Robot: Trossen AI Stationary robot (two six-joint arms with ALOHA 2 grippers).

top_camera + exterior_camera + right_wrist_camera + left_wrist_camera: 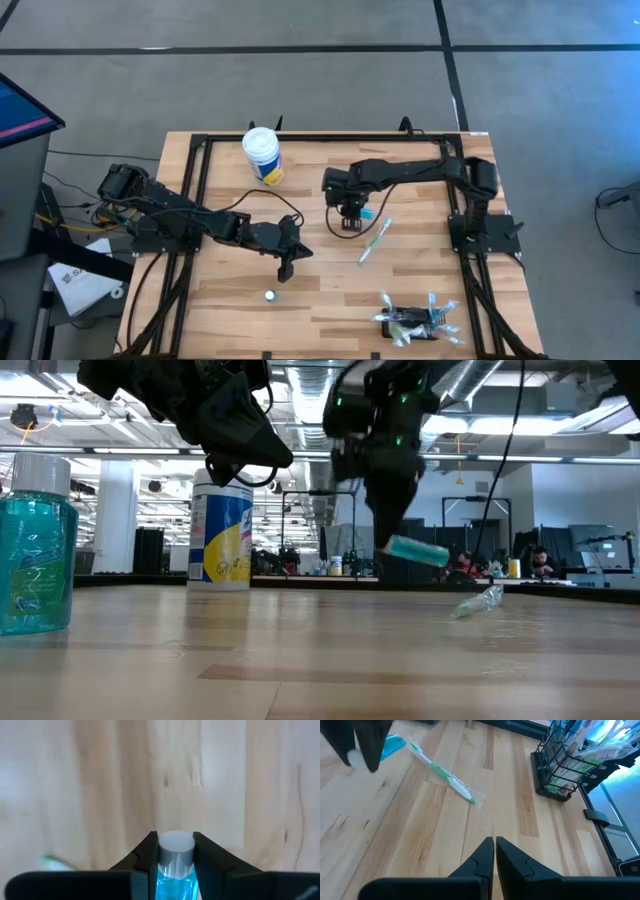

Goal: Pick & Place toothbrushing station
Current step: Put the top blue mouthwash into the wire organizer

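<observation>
Left arm stretched low across table toward middle, left gripper (287, 268) hovering above board, fingers (482, 860) pressed together, nothing between them. Right arm reaches in from right edge, elbow bent, wrist pointing straight down. Right gripper (348, 222) lifted off table, fingers (145, 855) clamped either side of small blue bottle's silvery cap.

White-lidded tub (263, 155) stands far back; wrapped green toothbrush (374, 241) lies mid-table.
</observation>
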